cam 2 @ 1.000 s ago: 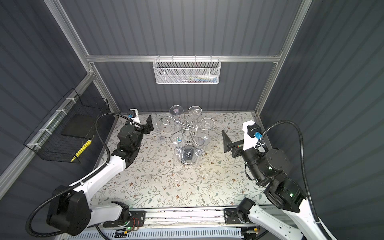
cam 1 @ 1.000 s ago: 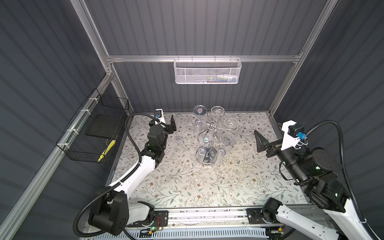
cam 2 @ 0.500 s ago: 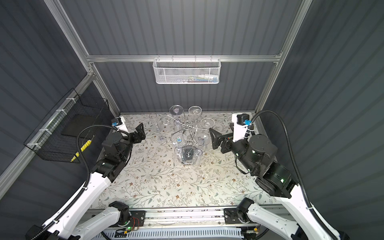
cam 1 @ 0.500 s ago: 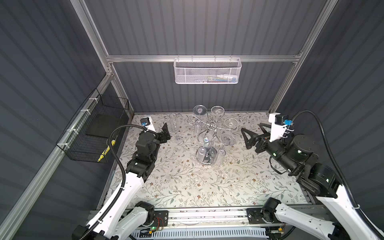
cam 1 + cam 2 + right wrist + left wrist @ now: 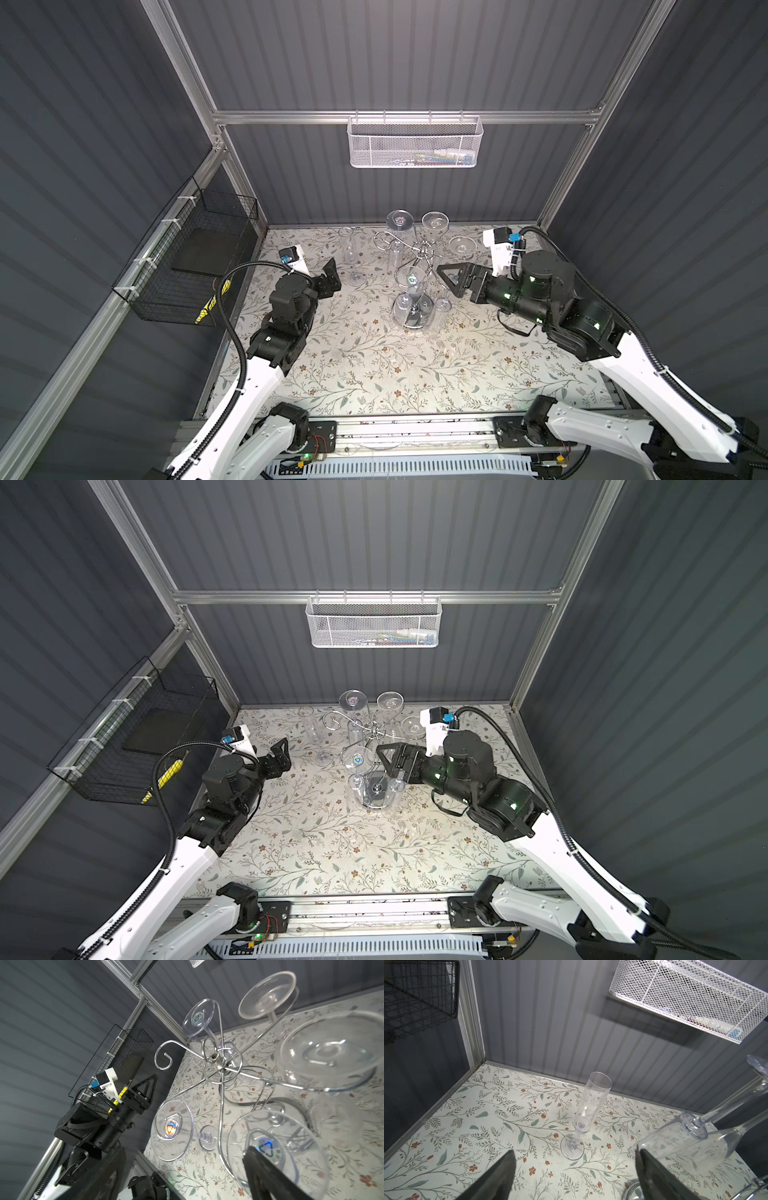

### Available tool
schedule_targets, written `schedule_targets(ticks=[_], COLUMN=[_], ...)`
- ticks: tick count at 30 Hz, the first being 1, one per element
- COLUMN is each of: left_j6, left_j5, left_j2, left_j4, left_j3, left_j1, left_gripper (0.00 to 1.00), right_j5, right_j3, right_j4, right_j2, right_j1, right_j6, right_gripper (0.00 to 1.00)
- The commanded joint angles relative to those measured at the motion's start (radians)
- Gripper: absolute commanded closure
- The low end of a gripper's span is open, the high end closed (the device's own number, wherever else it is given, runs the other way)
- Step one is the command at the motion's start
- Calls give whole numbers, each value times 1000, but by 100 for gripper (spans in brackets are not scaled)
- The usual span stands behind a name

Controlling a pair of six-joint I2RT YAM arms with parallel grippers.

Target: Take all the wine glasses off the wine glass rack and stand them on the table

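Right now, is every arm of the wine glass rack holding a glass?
No, one curled arm of the wine glass rack is empty, with no glass in it.

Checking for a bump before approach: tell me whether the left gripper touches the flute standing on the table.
Apart. In the left wrist view, bare floral table shows between the left gripper's fingers and the flute's foot.
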Motion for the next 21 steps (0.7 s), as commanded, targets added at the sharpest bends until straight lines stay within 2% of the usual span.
schedule_targets(ticks=[1,5,9,16,21], left_j6=[-42,-54,-66,-76,-87], left_j5=[13,6,5,9,11], left_j2=[-38,-62,-70,-66,-66], left_j4=[-6,-19,-23,-28,-25], left_j3=[-37,-55,-67,-68,-65], left_j1=[5,4,4,4,4], left_gripper=[8,8,8,7,7], right_j5=[-59,-42,-17,20,7], right_j3=[-71,-160,-190,-263,-301], right_j4=[141,235,284,368,424], right_j2=[-30,-39,-36,-46,-39], right_j1=[18,59,87,97,98], right_j6=[187,274,313,370,406], right_gripper=[13,24,32,51,54])
